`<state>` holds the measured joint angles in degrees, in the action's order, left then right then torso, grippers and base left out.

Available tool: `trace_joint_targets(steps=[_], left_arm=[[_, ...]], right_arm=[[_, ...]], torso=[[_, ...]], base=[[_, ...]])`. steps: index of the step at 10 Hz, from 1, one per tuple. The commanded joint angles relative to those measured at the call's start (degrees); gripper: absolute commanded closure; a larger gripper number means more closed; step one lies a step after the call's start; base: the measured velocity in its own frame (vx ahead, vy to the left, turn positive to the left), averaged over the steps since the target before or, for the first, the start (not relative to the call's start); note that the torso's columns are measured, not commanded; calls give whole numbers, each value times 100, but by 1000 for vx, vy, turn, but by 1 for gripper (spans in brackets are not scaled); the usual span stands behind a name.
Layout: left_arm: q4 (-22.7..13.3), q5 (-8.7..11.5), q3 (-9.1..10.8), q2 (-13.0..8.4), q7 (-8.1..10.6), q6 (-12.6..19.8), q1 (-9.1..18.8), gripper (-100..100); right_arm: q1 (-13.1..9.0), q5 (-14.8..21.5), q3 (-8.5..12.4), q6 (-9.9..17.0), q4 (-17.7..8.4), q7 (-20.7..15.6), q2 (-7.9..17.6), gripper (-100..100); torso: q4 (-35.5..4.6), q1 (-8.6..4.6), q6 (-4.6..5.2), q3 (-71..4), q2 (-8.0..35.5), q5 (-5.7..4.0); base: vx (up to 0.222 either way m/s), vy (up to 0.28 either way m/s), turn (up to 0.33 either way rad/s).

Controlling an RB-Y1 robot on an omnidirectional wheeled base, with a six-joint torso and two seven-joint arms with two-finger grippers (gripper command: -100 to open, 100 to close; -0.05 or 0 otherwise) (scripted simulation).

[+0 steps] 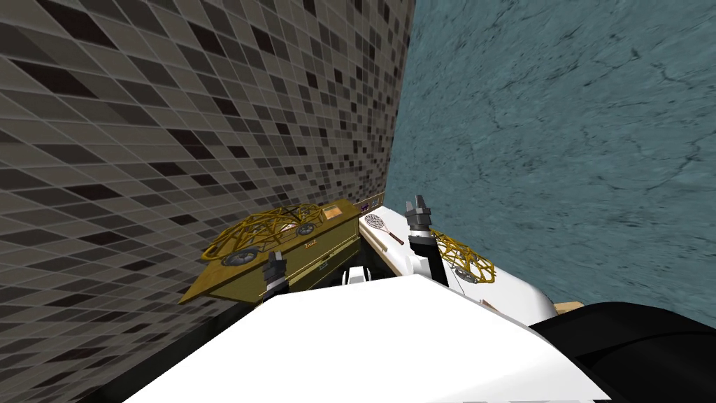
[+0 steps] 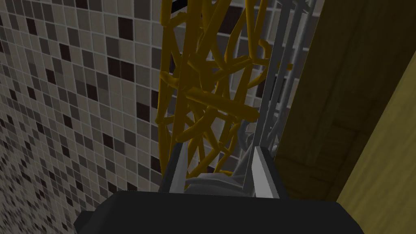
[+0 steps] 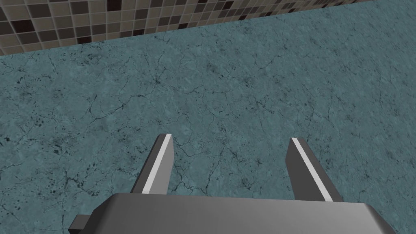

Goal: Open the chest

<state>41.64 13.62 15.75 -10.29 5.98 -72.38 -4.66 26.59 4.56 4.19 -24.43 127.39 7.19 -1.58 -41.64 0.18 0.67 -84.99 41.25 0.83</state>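
Golden wire lattice point(image 2: 203, 101) lies on the olive wooden chest point(image 1: 318, 252) by the mosaic wall point(image 1: 105, 140). The left gripper point(image 2: 218, 149) is partly open before it. The right gripper point(image 3: 231, 138) is spread apart above cracked teal stone point(image 3: 243, 81).

Wire tangle point(image 2: 203, 97) crowds the left gripper point(image 2: 218, 149) at twelve o'clock, chest point(image 2: 325, 101) at three — right gripper point(image 3: 230, 138) faces bare floor point(image 3: 243, 81).

Count taken from the head view.

- Chest point(image 1: 314, 246), gold-brown: one, left of centre.
- Gold lattice pieces: two. The first lattice point(image 1: 269, 225) is at centre left on the chest. The second lattice point(image 1: 470, 256) is right of centre on a white object point(image 1: 391, 253).
- White object: one.
- Dark round discs point(image 1: 238, 258) set in the lattices: three seen.
- Racket-shaped item point(image 1: 380, 225): one, at centre.
- Grippers: two, the left gripper point(image 1: 275, 259) and the right gripper point(image 1: 418, 204).
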Motion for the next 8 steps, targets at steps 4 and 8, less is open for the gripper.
trace_joint_targets(steps=[4,8], left_arm=[[-128,-54,-46,405,-128,150,-111,-100],[-412,-62,-5,862,-204,84,-52,-100]], right_arm=[[-1,0,0,0,0,0,0,0],[0,0,0,0,0,0,0,0]], torso=[[-23,4,-11,13,30,-24],[-64,-17,-63,41,101,-82]], base=[[36,-40,-12],[68,-55,-10]])
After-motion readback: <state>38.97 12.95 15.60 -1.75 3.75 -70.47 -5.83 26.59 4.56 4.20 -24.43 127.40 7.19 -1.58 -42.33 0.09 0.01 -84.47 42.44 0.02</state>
